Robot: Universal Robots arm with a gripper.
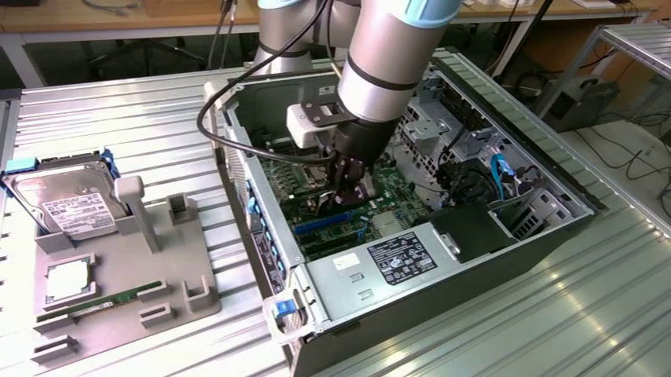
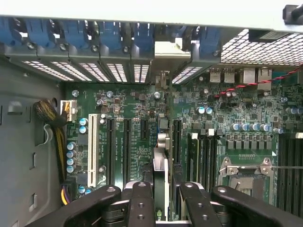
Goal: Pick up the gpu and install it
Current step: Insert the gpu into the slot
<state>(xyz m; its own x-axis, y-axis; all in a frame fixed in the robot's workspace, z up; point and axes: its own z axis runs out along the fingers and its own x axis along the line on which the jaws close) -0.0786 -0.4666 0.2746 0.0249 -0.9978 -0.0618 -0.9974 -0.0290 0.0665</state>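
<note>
Robot arm reached down into an open PC case lying on its side on a ribbed metal table. The hand sat low inside, just above the green mobo.

Wrist view: two black fingers were closed to a narrow gap on the gpu. The gpu was a thin card seen edge-on, running straight out ahead of the hand. Its silver bracket was at the far end, up against the case's rear openings and between blue clips. Couldn't tell if the card's lower edge was in its socket yet; the hand hid that part.

Risks, as judged from here:
- Card edge not lined up w/ its socket, so a downward push would jam it or flex the mobo.
- Bracket tip catching on the rear wall instead of sliding into its opening, which would tilt the card.
- Grip was only on the card's thin faces, so it could pivot or slip under load.
- Black slots on one side of the hand and upright RAM sticks on the other were close; any sideways drift could knock them.
</note>
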